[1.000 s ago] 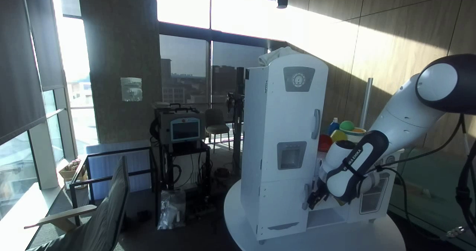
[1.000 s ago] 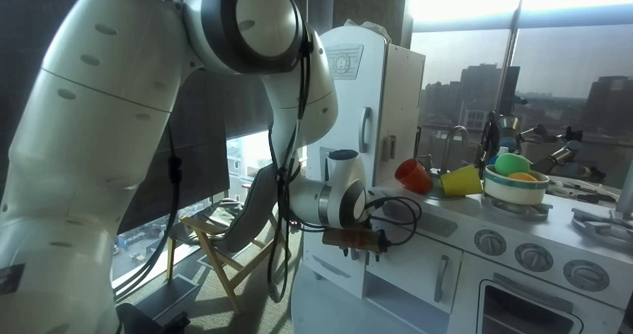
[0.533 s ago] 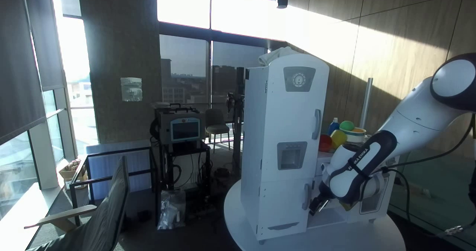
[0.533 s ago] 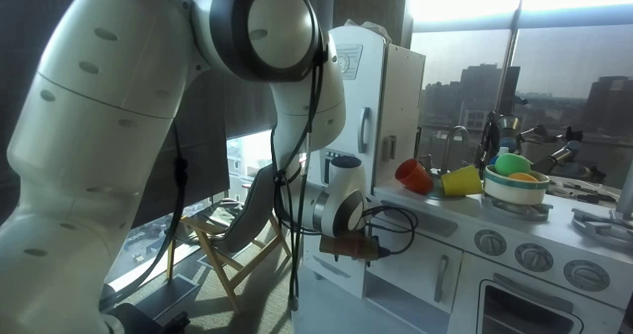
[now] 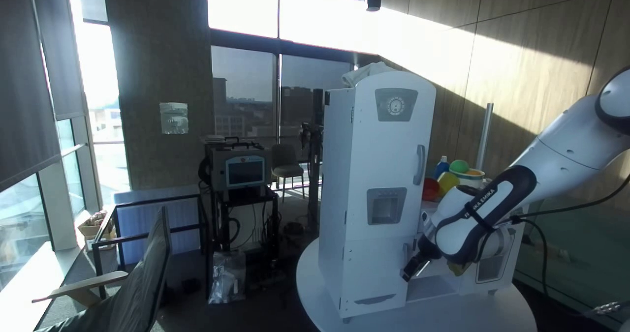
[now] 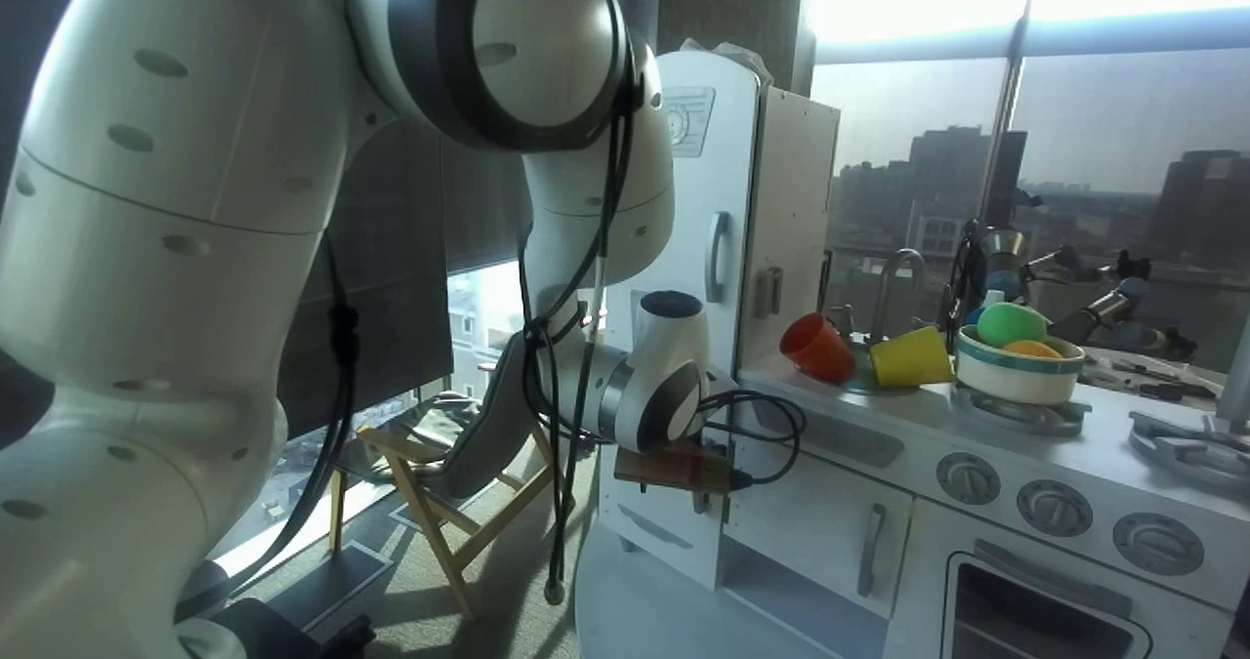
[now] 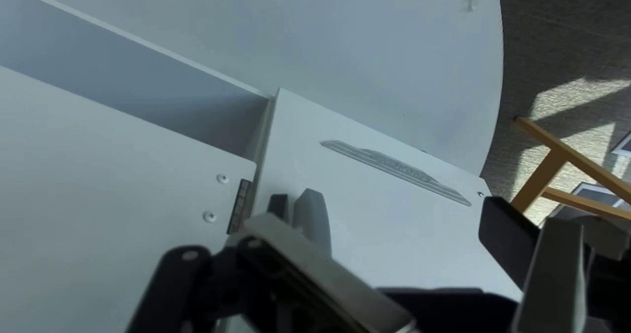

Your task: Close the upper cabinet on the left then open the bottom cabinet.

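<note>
The upper cabinet door (image 5: 386, 145) (image 6: 718, 181), tall and white with a grey panel, looks shut or nearly shut in both exterior views; it is partly behind the arm here. The bottom cabinet (image 5: 371, 273) below it looks shut; its white door also fills the middle of the wrist view (image 7: 374, 234). Its grey handle (image 7: 313, 219) stands upright near the door's free edge. My gripper (image 5: 414, 269) is open in front of this door. In the wrist view its fingers (image 7: 388, 212) lie on either side of the handle, the left one close beside it. Contact cannot be told.
The toy kitchen unit (image 6: 820, 503) with knobs and oven adjoins on one side. Red (image 6: 818, 347) and yellow cups (image 6: 913, 356) and a bowl (image 6: 1020, 376) stand on its counter. The round white table (image 5: 315, 283) carries the units. A chair (image 6: 488, 434) stands beyond. Cables hang from the arm.
The arm has drawn back, to the right in an exterior view. The gripper tilted and shifted, its fingertips ending slightly lower and left, overlapping the bottom door's handle. The doors show almost no movement.
</note>
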